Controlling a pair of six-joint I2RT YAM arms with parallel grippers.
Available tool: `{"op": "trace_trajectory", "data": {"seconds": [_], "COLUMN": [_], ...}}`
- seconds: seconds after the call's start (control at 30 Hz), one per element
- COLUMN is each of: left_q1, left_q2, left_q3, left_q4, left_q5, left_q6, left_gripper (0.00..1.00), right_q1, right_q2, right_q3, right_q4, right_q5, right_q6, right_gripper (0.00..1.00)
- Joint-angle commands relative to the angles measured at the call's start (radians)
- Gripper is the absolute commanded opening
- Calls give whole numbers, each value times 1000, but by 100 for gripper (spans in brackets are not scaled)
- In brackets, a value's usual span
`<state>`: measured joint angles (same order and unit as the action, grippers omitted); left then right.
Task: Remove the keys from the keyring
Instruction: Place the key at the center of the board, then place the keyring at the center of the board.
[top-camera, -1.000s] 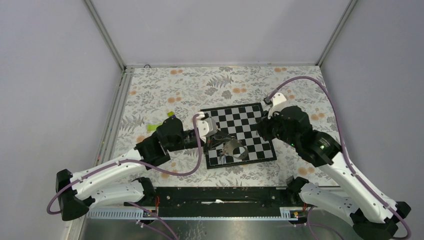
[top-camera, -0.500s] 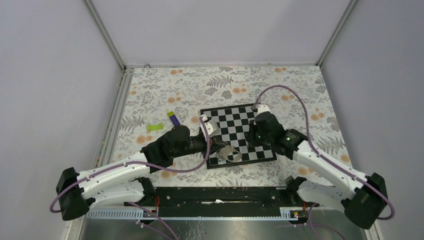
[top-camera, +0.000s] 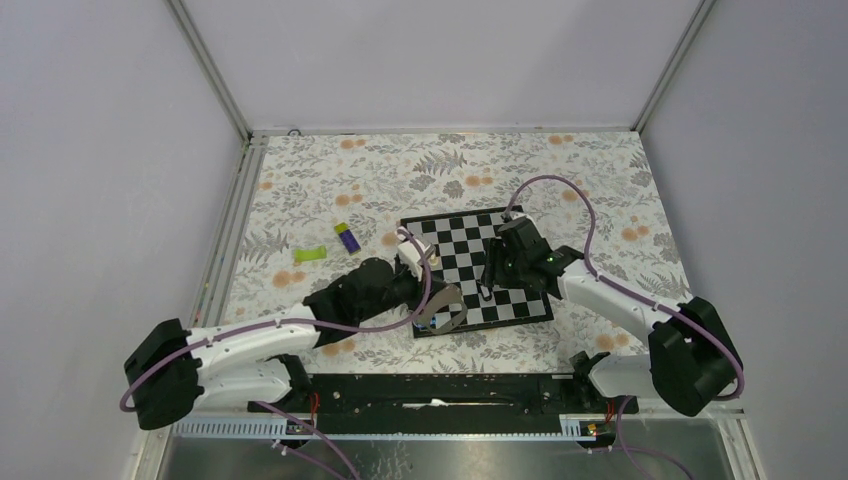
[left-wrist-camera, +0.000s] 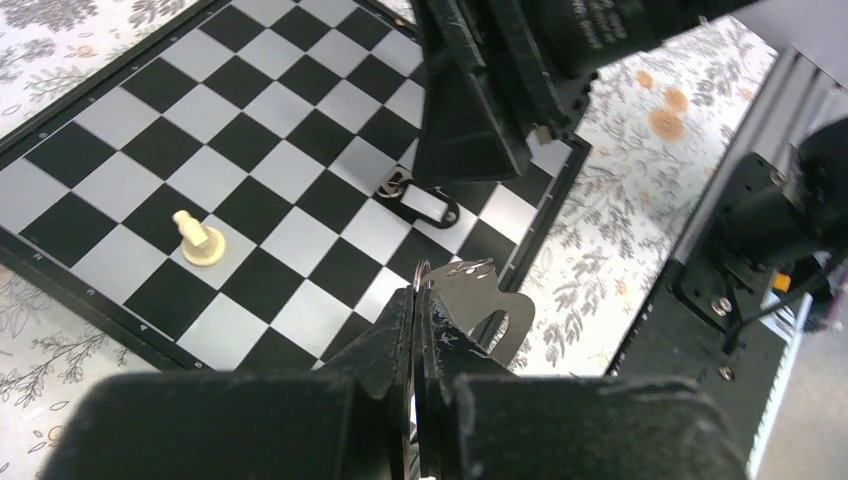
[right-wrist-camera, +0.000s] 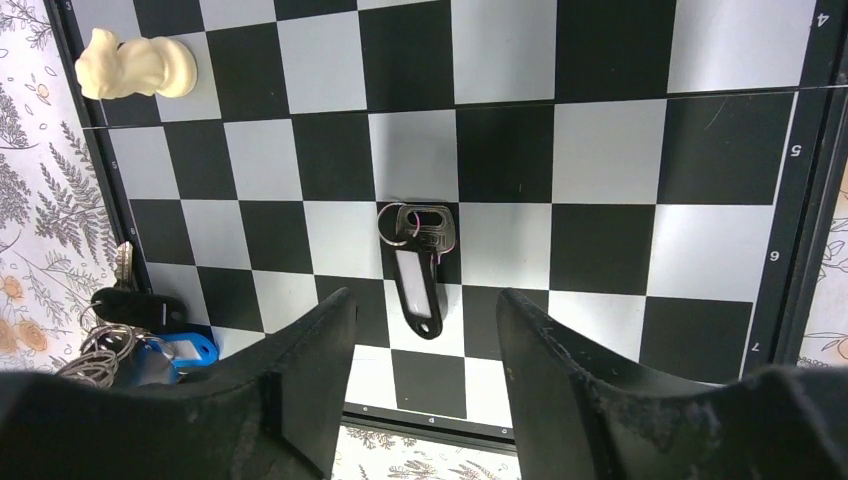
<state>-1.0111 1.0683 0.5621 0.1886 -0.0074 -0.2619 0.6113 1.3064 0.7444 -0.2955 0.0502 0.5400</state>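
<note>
Partly hidden behind the pressed-together fingers of the left gripper (left-wrist-camera: 415, 295), the keyring (left-wrist-camera: 488, 288) shows only its grey strap, pinched at the near corner of the chessboard (left-wrist-camera: 100, 130), the arm reaching low. Rightward, one tagged key (right-wrist-camera: 415, 230) lies flat on the board, just ahead of the right gripper (right-wrist-camera: 425, 300), whose fingers are spread above it.

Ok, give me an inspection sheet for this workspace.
Surface: floral cloth with a chessboard on it.
Job's things: tagged key lies on the board, apart from the keyring at the board's near-left corner.
Clutter: knight on the board; lime-green piece and purple-yellow stick on the cloth.
Grippers: left gripper shut on the keyring; right gripper open, straddling the key, not touching.
Cables: purple cable looped on each arm.
Surroundings: grey walls, metal frame posts.
</note>
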Motion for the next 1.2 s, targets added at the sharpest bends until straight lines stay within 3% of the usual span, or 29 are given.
{"op": "trace_trajectory", "data": {"seconds": [0.0,0.33,0.47,0.67,0.77,0.97,1.07,1.17], "left_q1": [22,83,86,88,91,145,181,191], "left_q2": [57,82,125,83,49,52,103,154], "left_q3": [-56,-133,-191,-143,-102,49,154,239], "left_q4": [4,-14,30,-23,-66,-234,-345,-433], "left_q5": [-115,-184,-153,-203,-233,-253,-256,-303], "left_q6": [-57,-102,-159,-144,-123,-163,-184,-200], "left_gripper": [0,0,2,41,54,95,99,99], "right_q1": [-10,-22,-26,-27,-28,-27,-28,-30], "right_q2": [-26,-113,-134,-116,-101,-120,-179,-233], "right_q3": [16,43,59,123,151,200,207,218], "right_q4": [21,-94,-116,-187,-227,-268,-247,-196], "right_q5": [4,148,170,189,195,186,182,61], "right_q6": [-10,-76,-82,-104,-130,-189,-141,-91], "right_gripper": [62,71,84,99,99,100,100,100]}}
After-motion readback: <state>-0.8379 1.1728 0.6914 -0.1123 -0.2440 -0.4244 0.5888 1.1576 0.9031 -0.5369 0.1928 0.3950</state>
